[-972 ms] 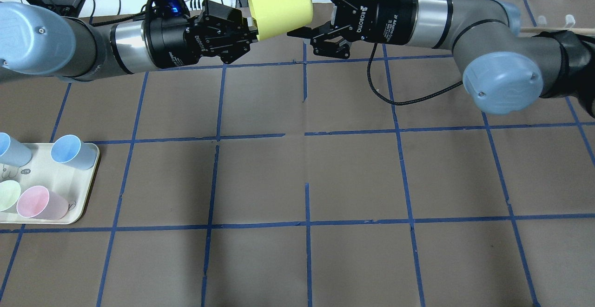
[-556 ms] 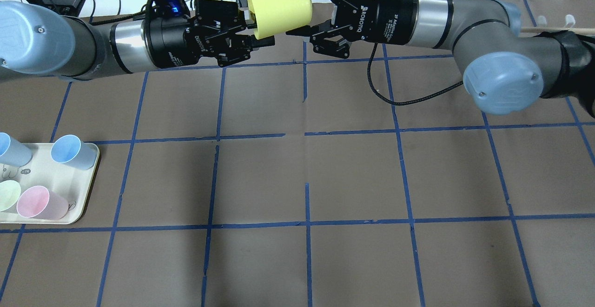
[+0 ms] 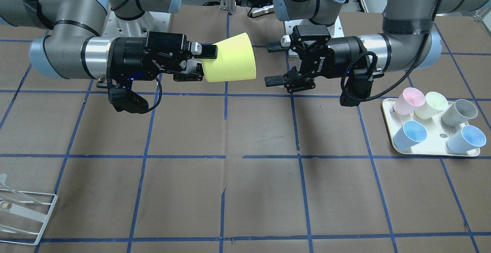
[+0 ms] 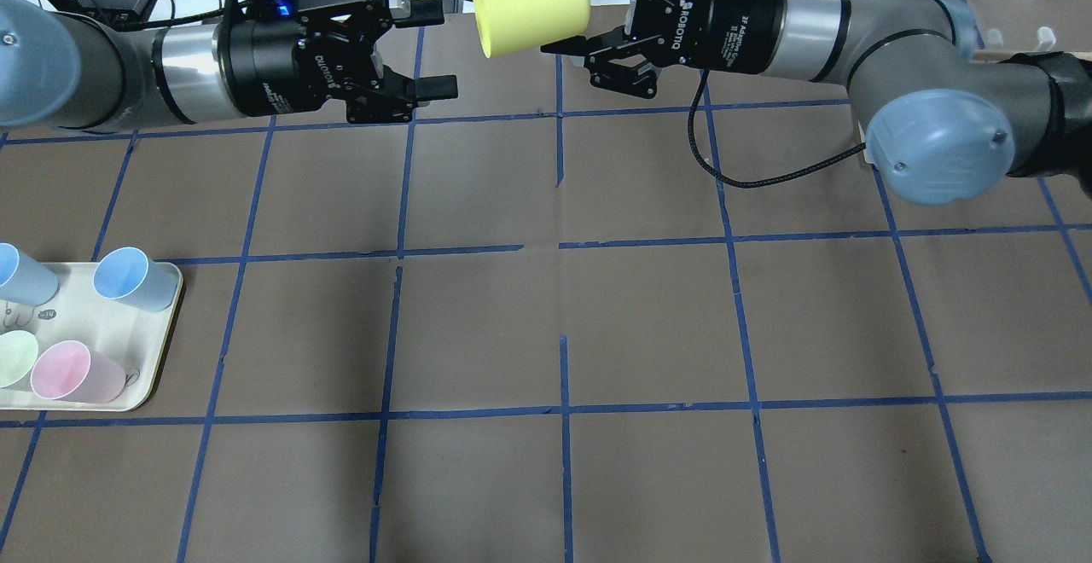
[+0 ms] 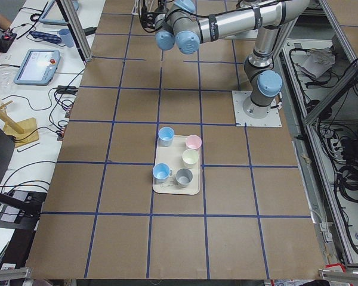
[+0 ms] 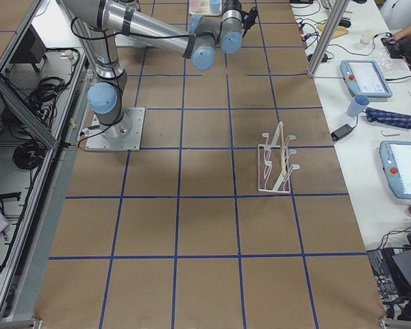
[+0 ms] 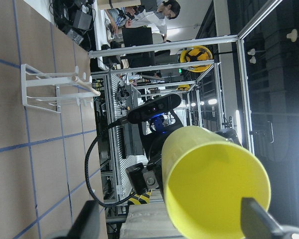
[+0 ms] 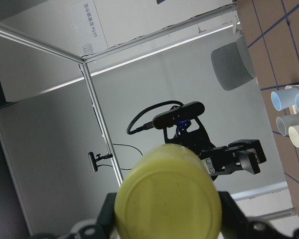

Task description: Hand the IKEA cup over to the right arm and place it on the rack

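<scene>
Smooth, matt yellow plastic IKEA cup (image 3: 230, 58). Right arm (image 3: 92, 57) of brushed silver metal (glossy pale-blue joint caps (image 3: 40, 55)). Matt brown paper-like table cover (image 3: 261, 130), white-coated wire rack (image 6: 277, 168).

6 cups, i.e. 1 yellow IKEA cup (image 3: 230, 58) held in the air by the right gripper plus 5 on the tray (image 3: 431, 144): 1 pink cup (image 3: 409, 100), 1 pale yellow-green cup (image 3: 430, 104), 1 grey cup (image 3: 458, 113), and 2 blue, blue cup (image 3: 410, 136) and second blue cup (image 3: 466, 140). 1 cream tray, 1 white wire rack (image 6: 277, 161). 2 arms, right arm (image 3: 69, 50) and left arm (image 3: 406, 27), 1 two-finger gripper each: right gripper (image 3: 201, 64), left gripper (image 3: 273, 63).
</scene>
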{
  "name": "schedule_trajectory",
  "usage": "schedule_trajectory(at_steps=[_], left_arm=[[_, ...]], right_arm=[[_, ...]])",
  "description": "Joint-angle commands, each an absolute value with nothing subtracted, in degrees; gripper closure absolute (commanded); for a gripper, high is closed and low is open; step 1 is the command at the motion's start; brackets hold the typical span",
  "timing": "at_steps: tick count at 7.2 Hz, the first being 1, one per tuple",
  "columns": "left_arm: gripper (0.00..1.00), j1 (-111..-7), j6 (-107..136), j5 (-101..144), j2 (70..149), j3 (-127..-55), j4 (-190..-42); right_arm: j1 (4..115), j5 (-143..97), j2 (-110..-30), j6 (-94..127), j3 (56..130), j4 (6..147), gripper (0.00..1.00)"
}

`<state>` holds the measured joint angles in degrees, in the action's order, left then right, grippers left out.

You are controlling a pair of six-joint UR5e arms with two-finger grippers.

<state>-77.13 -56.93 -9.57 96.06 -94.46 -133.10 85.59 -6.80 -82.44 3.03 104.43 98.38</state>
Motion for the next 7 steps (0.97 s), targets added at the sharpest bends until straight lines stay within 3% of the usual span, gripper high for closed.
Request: schedule_trajectory(at_steps=[1,4,7], left_arm=[[0.0,-74.3,-49.2,-23.2,94.5,-89.2,-132.6],[0.0,-76.7,-26.2,-32.1,94.3,-83.7,-124.8],[0.0,-89.9,5.5,-58.3,94.4,-84.7,-94.6]], right_arm=[[82.5,-6.4,-82.7,4.6,104.3,98.5,0.37],[78.1,8.1,-83.0,6.2,103.8,103.3,0.4],[77.4,30.2,-83.5,6.3,98.4,103.0,0.4]])
